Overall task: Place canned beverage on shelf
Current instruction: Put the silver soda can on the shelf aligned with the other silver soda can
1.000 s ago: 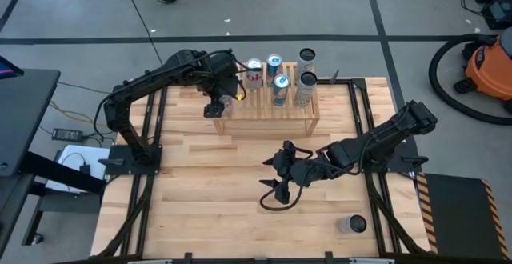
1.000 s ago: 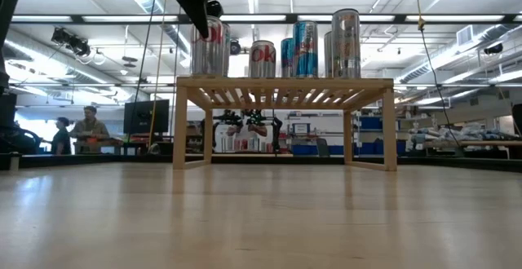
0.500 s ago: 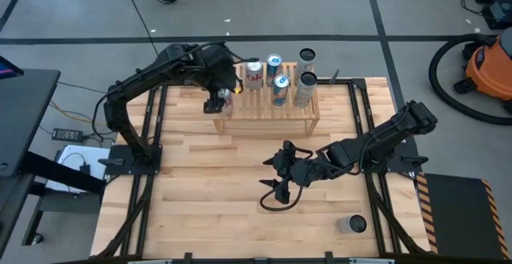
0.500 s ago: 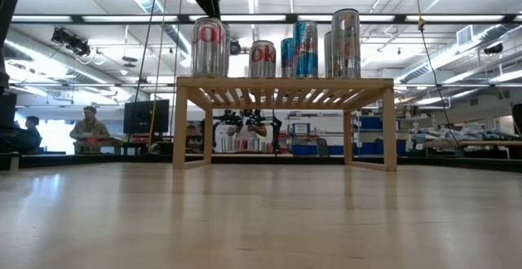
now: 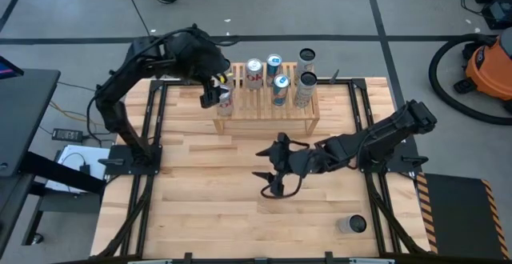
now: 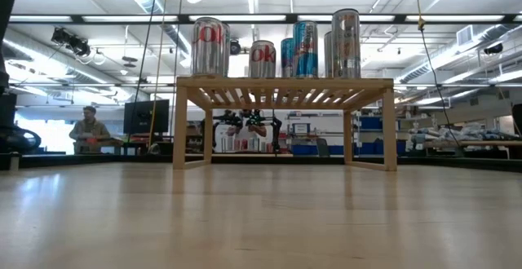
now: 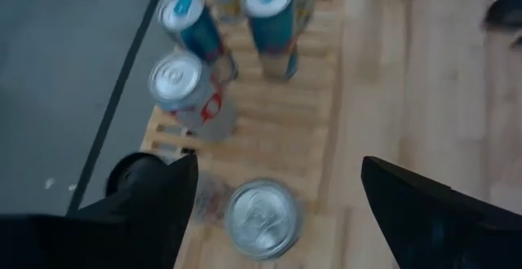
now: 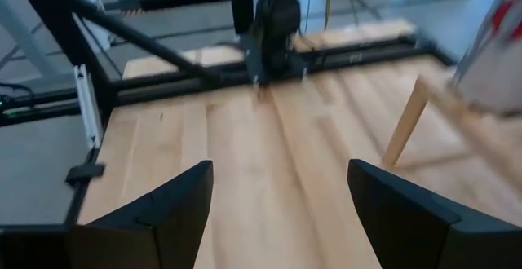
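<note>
Butcher-block counter point(image 5: 208, 208) fills the scene, with a lone can point(image 5: 352, 225) near its front right corner. Mid-counter, the right gripper point(image 5: 268, 174) hovers empty with its jaws apart. Farther back stands the shelf point(image 5: 268, 108), holding several cans; a silver can point(image 7: 263, 218) sits on its left end. Just above that can hangs the left gripper point(image 5: 210, 90), jaws spread and holding nothing.

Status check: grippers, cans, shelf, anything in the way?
Left gripper open, above shelf left end. Right gripper open, empty, mid-table. Six cans on shelf; one can loose on table. Nothing blocking.
</note>
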{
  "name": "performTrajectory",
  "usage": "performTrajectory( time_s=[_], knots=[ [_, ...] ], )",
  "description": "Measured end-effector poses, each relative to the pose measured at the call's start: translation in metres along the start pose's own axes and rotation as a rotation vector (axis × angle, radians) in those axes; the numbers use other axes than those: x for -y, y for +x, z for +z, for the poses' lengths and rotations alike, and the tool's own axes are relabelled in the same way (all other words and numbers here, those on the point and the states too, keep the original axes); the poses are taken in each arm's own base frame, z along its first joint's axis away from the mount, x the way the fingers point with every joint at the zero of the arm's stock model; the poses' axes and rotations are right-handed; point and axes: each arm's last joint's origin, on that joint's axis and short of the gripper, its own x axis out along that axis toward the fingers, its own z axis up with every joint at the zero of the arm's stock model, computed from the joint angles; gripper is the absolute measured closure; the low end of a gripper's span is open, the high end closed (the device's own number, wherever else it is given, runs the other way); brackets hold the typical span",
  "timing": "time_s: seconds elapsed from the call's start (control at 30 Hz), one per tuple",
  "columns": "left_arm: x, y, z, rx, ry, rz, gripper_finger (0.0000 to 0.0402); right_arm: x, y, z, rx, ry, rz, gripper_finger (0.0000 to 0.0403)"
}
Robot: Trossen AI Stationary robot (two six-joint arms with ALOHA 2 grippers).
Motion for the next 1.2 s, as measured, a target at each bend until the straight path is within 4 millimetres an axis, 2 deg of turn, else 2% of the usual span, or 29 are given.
performTrajectory(
  time_s=[0.2,0.4,0.6,0.87,1.2],
  knots=[
    [0.010,-0.014,-0.003,0.025,-0.017,-0.024,0.0055,0.016,0.007,0.017,0.119,-0.049,-0.027,0.0111],
    [0.019,-0.016,-0.004,0.016,0.009,-0.049,0.0055,0.039,0.015,0.028,0.166,-0.109,-0.095,0.0111],
    [0.025,-0.016,-0.004,0.010,0.031,-0.065,0.0055,0.057,0.019,0.043,0.267,-0.042,-0.129,0.0110],
    [0.025,-0.016,-0.005,-0.005,0.034,-0.067,0.0056,0.059,0.019,0.047,0.294,-0.153,-0.105,0.0088],
    [0.025,-0.016,-0.005,-0.006,0.037,-0.066,0.0056,0.056,0.018,0.046,0.296,-0.159,-0.099,0.0007]
  ],
)
